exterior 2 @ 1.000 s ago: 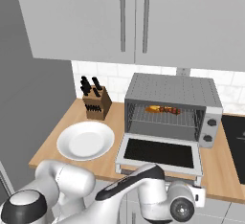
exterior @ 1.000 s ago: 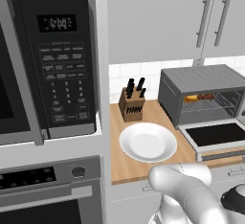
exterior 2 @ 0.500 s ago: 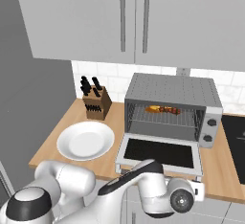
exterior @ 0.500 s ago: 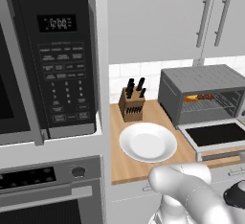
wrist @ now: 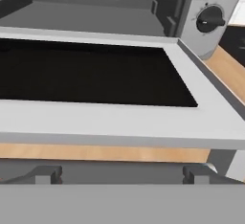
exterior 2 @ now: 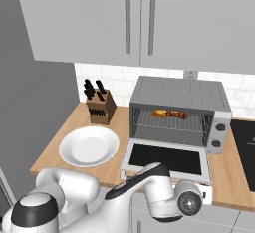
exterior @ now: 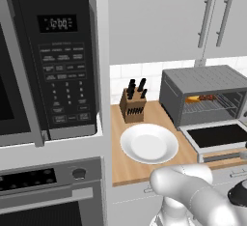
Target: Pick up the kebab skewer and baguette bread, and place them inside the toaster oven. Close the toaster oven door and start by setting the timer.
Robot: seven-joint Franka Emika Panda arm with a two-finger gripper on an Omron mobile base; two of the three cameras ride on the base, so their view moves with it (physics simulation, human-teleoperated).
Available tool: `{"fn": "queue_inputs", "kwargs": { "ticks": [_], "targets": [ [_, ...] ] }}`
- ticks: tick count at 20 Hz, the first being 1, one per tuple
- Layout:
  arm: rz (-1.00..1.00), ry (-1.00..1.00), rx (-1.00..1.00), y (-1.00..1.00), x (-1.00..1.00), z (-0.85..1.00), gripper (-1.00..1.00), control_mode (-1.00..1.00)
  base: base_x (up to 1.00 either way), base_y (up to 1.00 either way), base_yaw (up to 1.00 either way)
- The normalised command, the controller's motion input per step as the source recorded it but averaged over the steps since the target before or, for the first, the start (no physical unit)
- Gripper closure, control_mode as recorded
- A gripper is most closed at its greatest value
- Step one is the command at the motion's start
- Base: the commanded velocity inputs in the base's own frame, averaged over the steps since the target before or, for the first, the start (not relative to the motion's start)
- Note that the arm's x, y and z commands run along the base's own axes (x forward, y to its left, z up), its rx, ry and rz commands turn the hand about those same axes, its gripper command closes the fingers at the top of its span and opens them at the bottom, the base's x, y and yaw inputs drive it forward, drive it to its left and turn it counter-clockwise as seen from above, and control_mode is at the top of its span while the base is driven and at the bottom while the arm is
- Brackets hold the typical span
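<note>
On the wood counter, your ribbed grey oven (exterior 2: 177, 93) stood open, skewer (exterior 2: 175, 113) and bread (exterior 2: 159, 112) on its wire rack, glass door (wrist: 95, 74) flat, gripper (wrist: 122, 174) spread.

The black microwave (exterior: 58, 65) carries a small lit display (exterior: 58, 23) near the top of its control panel; the pale digits look like a clock reading, but they are too blurred to make out for certain. The keypad (exterior: 66, 85) below it has rows of buttons with tiny pale captions, none of them legible.
</note>
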Motion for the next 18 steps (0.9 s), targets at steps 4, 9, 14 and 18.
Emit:
{"fn": "queue_inputs", "kwargs": {
  "ticks": [4,9,14,18],
  "targets": [
    [0.00,0.06,0.00,0.00,0.00,-0.07,-1.00,-1.00,0.00,0.00,0.00],
    [0.00,0.02,0.00,0.00,-0.10,-0.14,-1.00,-1.00,0.00,0.00,0.00],
    [0.00,0.00,0.00,0.00,-0.15,-0.26,-1.00,-1.00,0.00,0.00,0.00],
    [0.00,0.00,0.00,0.00,-0.01,-0.19,-1.00,-1.00,0.00,0.00,0.00]
  ]
}}
